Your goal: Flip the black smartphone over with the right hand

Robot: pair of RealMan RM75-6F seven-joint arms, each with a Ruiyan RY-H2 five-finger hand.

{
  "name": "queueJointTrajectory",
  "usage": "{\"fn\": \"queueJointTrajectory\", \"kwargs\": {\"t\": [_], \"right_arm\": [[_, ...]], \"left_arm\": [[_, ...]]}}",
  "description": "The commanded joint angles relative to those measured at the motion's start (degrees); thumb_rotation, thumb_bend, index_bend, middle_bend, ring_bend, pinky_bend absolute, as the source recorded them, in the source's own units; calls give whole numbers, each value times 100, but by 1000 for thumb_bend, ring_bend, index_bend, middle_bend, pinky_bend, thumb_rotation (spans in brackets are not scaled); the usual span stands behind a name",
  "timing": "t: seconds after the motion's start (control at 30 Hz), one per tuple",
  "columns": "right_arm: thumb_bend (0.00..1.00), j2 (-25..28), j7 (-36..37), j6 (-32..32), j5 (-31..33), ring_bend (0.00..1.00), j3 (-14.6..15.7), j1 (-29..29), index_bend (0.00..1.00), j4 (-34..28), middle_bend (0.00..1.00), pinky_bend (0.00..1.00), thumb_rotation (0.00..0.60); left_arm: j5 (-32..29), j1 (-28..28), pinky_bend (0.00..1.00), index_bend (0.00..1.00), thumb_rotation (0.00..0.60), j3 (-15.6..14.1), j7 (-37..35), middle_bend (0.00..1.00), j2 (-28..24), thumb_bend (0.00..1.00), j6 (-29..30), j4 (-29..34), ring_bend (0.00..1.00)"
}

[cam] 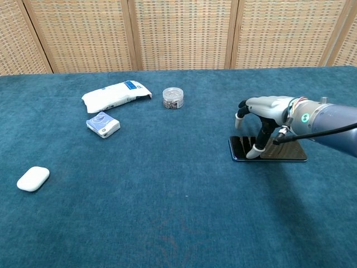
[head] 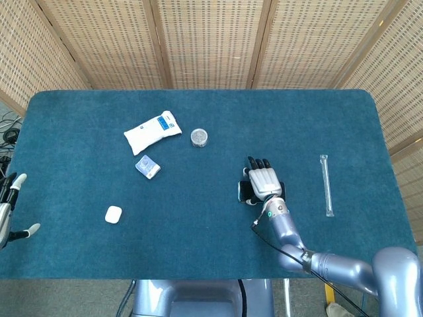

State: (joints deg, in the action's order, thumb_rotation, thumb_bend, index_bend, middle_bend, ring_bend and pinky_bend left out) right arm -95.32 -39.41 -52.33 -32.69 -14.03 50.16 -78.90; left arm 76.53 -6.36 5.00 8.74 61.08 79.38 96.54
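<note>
The black smartphone (cam: 285,152) lies flat on the blue table, right of centre. My right hand (cam: 262,110) arches over its left half with the fingers spread. The thumb tip (cam: 255,151) touches the phone near its front edge, and the other fingers hang above its far left corner. In the head view the right hand (head: 262,180) covers most of the smartphone (head: 242,191), and only the phone's left end and a sliver at the right show. My left hand (head: 8,212) is above the table's left edge, fingers apart and holding nothing.
A white packet (head: 152,129), a small round jar (head: 199,137) and a small blue-and-white pack (head: 147,166) sit at the back left. A white earbud case (head: 113,214) lies front left. A clear tube (head: 326,185) lies right of the phone.
</note>
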Motion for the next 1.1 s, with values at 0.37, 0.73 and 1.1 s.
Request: {"fn": "queueJointTrajectory", "kwargs": {"t": [0.37,0.73,1.1], "right_arm": [[105,78,-14,-73,195,0,174,53,290,-129,0,0,600],[105,-165,95,-116,-20,0,328,37,290,239,0,0,600],[260,-247,149,-62,-13,0,341,34,549,432,0,0,600]], "left_arm": [[-43,-31,0,0,600,-12,43,0,22,0,-11,-7,0],[-89,-43,0,0,600,-14,57,0,35,0,-11,-24,0],[-98,-59,0,0,600,-24,44,0,34,0,-24,-29,0]]}}
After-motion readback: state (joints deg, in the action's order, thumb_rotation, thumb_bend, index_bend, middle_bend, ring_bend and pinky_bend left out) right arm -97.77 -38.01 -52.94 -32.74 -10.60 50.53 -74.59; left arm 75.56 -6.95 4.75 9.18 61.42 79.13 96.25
